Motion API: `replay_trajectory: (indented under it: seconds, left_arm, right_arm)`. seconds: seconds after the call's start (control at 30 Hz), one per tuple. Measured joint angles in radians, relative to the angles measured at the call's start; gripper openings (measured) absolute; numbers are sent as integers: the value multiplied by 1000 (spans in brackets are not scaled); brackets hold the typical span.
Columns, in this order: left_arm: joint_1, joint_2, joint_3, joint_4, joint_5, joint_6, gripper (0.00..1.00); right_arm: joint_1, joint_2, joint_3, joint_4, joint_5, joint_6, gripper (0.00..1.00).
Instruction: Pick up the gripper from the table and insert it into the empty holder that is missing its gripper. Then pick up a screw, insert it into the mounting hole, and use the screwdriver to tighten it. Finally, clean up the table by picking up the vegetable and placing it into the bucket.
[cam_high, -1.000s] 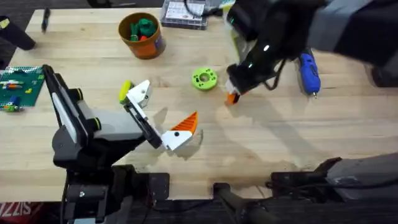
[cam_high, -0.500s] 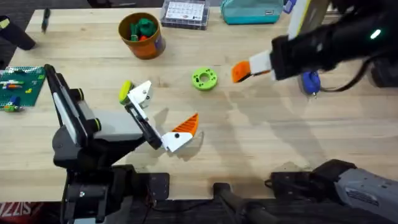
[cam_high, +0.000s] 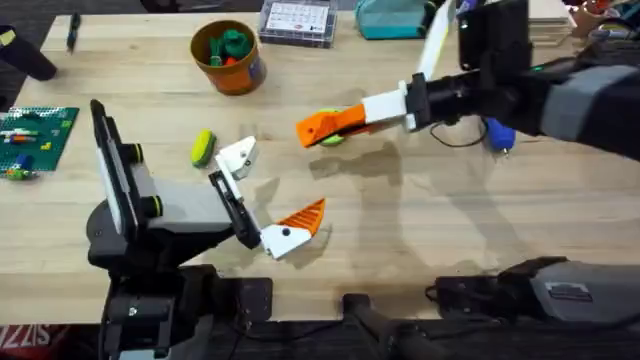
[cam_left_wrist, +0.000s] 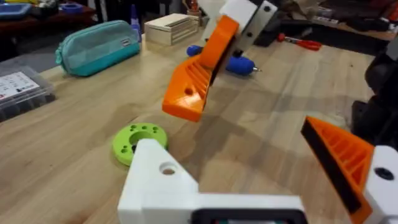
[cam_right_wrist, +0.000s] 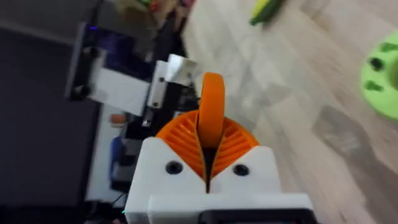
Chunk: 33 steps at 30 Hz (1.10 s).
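— Where on the table, taking 12 o'clock as away from the bases?

— Off it. Held in the air near the middle of the wooden table (cam_high: 450, 220) by the right gripper (cam_high: 335, 122), pads closed tight on the gripper (cam_high: 308, 129), 1 orange wedge pinched between 2 ribbed orange fingers (cam_right_wrist: 233, 146).

— Long axis?

— Roughly along the 3-to-9 line, free end pointing to about 8 o'clock, toward the left gripper (cam_high: 265, 190). Seen from the left wrist as tilted, low end nearest, above a green disc (cam_left_wrist: 139, 140).

— And the left one?

— Spread wide, clasping nothing. Carries 1 orange finger on the side toward 4 o'clock; bare on the other, just the holder (cam_high: 238, 157), white, with an open mounting hole.

— Other task pieces?

— Vegetable (cam_high: 203, 146) lying flat just beside the holder at 9 o'clock, long axis near 12-to-6. Bucket (cam_high: 227, 57) upright toward 11 o'clock, with green and red bits inside. Screwdriver (cam_high: 497, 130) at 3 o'clock, partly hidden behind the right arm, tip toward 6.

— Surface and room?

— Pale wood planks. Teal pouch (cam_left_wrist: 96, 43) and a clear compartment box (cam_high: 295, 20) along the 12 o'clock edge, a green brick board (cam_high: 30, 140) at 9 o'clock. Beyond the table, dark floor and cluttered shelves, too blurred to name.
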Motion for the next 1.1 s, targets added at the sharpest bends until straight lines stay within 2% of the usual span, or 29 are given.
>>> replay_trajectory:
  seconds: [0.1,0.3,0.47,0.6,1.1]
  left_arm:
    - [0,0,0,-4,16,0,995]
    - [0,0,0,-10,34,0,994]
    - [0,0,0,-10,34,0,995]
    - [0,0,0,-10,35,0,996]
    - [0,0,0,-10,34,0,996]
  right_arm:
    - [8,59,0,119,-111,82,7]
    - [55,109,0,173,-203,164,7]
    - [132,112,0,179,-209,193,7]
    - [148,144,0,220,-205,230,7]
    - [184,271,0,637,-207,558,7]
